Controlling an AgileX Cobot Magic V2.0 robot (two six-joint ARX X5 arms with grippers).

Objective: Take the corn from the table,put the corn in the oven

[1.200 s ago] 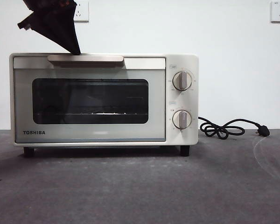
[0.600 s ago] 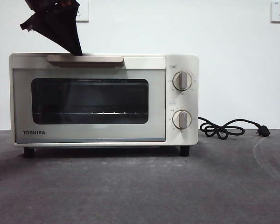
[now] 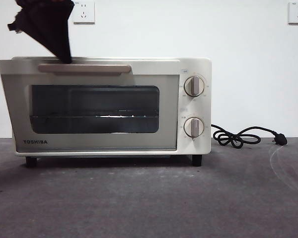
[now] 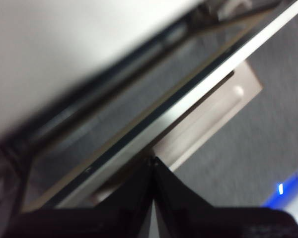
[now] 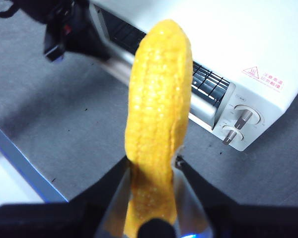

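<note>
The cream oven [image 3: 194, 69] stands on the grey table [image 3: 149, 198], and its glass door [image 3: 94, 109] leans slightly outward at the top. My left gripper [image 3: 64, 58] comes down from the top left, its shut tip touching the left part of the beige handle [image 3: 84, 69]. In the left wrist view the shut jaws [image 4: 152, 161] meet at a point against the handle [image 4: 213, 111]. My right gripper [image 5: 151, 161] is shut on the yellow corn [image 5: 159, 99], held in the air above and in front of the oven [image 5: 228, 44]. The corn does not show in the front view.
Two round knobs [image 3: 193, 86] sit on the oven's right panel. A black cord with plug [image 3: 243, 136] lies on the table to the right of the oven. Wall sockets [image 3: 84, 11] are behind. The left arm [image 5: 69, 27] shows dark at the oven's front.
The oven door has tipped outward at its top. The left gripper's tip has shifted left along with the handle.
</note>
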